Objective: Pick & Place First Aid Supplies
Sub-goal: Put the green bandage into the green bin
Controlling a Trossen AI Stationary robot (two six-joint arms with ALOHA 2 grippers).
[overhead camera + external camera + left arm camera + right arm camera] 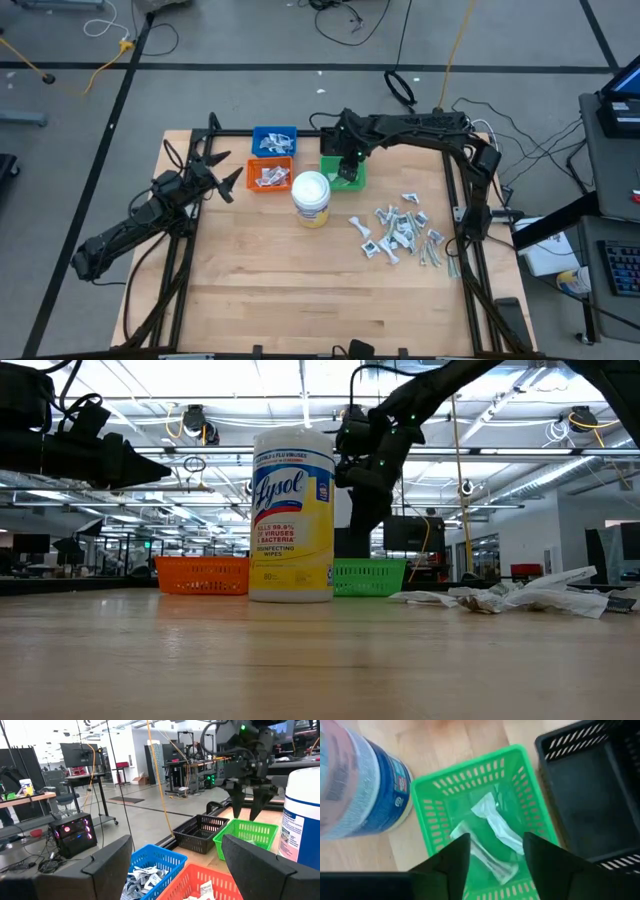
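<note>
Tabletop [300, 290]: jar [311, 197] beside green bin [352, 178]

- Jar [311, 197] with a white lid and yellow label stands upright on the table [280, 290], near its middle.
- Orange bin [270, 176] sits just beside the jar.
- Blue bin [274, 140] touches the orange bin's far side.
- Green bin [344, 172] sits on the jar's other side, close to it.
- Black bin [198, 832] lies right behind the green bin.
- Cables [350, 20] trail over the floor beyond the table.
- A lit computer case [74, 832] stands on the floor in the room behind.
</note>
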